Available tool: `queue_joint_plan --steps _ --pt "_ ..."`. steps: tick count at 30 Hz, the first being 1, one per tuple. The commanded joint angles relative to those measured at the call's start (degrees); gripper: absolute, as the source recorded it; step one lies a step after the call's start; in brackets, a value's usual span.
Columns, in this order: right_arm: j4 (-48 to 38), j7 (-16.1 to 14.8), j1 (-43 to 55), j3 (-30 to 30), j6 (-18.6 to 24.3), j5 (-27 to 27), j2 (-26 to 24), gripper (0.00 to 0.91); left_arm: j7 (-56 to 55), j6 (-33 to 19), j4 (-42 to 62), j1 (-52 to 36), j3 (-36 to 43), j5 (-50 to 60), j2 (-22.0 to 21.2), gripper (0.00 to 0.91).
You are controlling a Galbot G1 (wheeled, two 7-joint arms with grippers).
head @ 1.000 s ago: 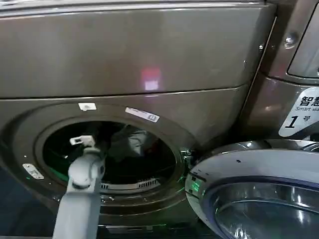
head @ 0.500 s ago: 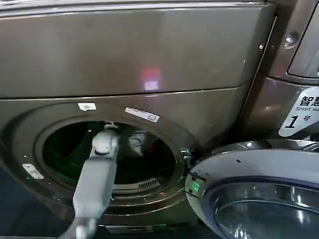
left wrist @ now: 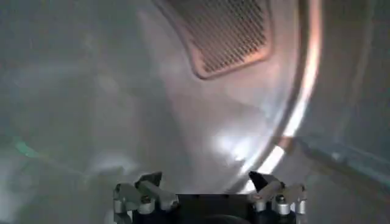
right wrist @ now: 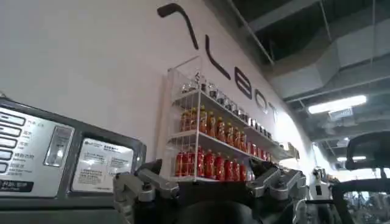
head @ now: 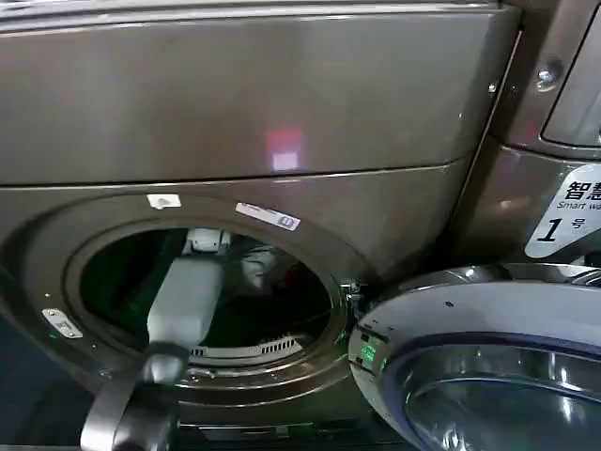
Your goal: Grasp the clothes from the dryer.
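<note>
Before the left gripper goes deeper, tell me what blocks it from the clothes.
Nothing visible does. The door hangs open, the left gripper is inside the dryer with fingers spread, and the clothes lie just beyond the arm.

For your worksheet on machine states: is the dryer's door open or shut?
Open: the door is swung aside and the left gripper reaches into the dryer.
</note>
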Motion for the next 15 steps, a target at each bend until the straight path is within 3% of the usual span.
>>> queue_joint_plan --steps 1,15 --pt "-0.16 -0.01 0.11 -0.18 0.06 -0.13 0.04 0.907 15.56 -8.04 12.23 -8.05 9.20 17.53 -0.07 0.907" --pt "-0.24 -0.08 0.33 -0.49 0.07 -0.27 -0.09 0.907 17.29 -10.13 16.04 -9.21 11.75 29.76 -1.42 0.907"
